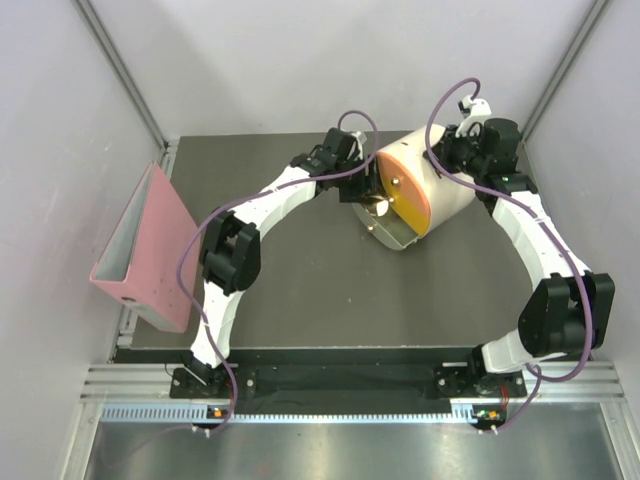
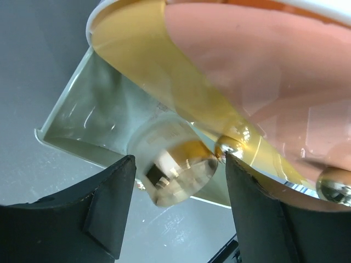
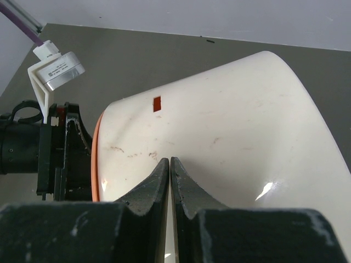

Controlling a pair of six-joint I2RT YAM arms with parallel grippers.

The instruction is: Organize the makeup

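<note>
Find the round compact (image 2: 164, 145) low in the pulled-out drawer (image 2: 71, 118), gold face turned toward the left wrist camera, tilted and still dropping toward the drawer floor as far as can be judged. No sign of the tubes or the black-and-gold cases in any view. Reads as the drop-off step for this one piece: going inside, with the drawer not yet shut.

To finish it well, draw the left gripper (image 2: 179, 170) straight back and up, clear of the drawer's front lip, without nudging the compact or scraping the yellow-orange front overhead. Mind the small metal knob (image 2: 230, 147) sitting just beside one finger (image 2: 258, 208); easy to snag on the way out. Then press squarely on the drawer's front and slide it home in one slow, even push.

Left claw: released, spread wide, one finger on each side of the compact, apparently touching neither it nor the drawer walls, holding nothing. Right gripper (image 3: 170, 170): clenched, jaws pressed together with only a hairline between them, grasping nothing, tips laid against the cream shell of the box (image 3: 236, 142), likely to steady it. Use that brace during the push.

Farther out, note the pink binder (image 1: 150, 250) leaning at the left edge of the dark table (image 1: 300, 300), well apart from all this
</note>
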